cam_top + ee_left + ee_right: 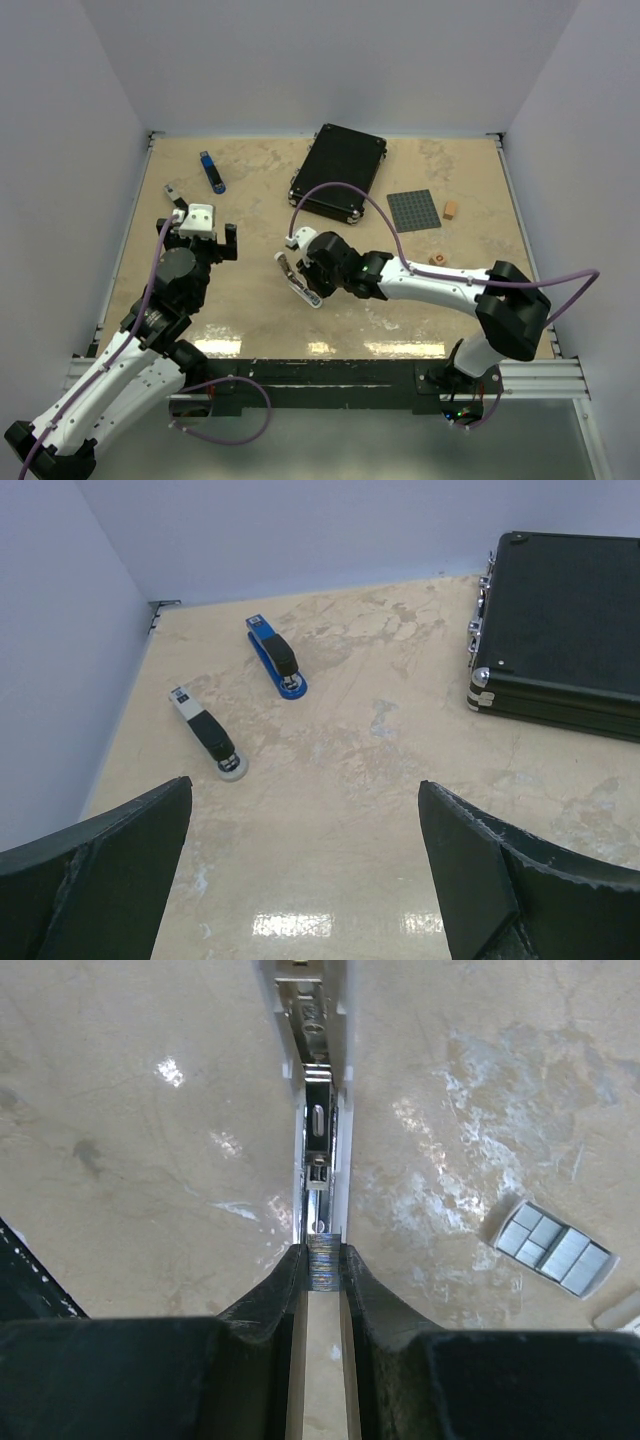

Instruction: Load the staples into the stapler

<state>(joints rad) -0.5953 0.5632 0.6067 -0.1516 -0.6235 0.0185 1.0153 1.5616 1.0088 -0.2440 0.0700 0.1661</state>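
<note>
Right gripper (322, 1252) clamped on ribbed metal staple strip (322, 1266), largely hidden between its fingers, chrome stapler (318, 1090) cut off at far end, left gripper (305, 880) spread wide, empty.

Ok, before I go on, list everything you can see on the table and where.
open stapler: one, white and silver, centre, under the right gripper
staple strip: one, silver, pinched over the open stapler
staple tray: one, pale grey, beside the open stapler
blue stapler: one, blue and black, far left
grey stapler: one, grey and black, near the blue one
case: one, black, far centre
square mat: one, dark grey, right of the case
wooden cubes: two, orange-brown, one beside the mat, one nearer the front
table: one, beige
left gripper: open, empty, at left
right gripper: shut on the staple strip
</note>
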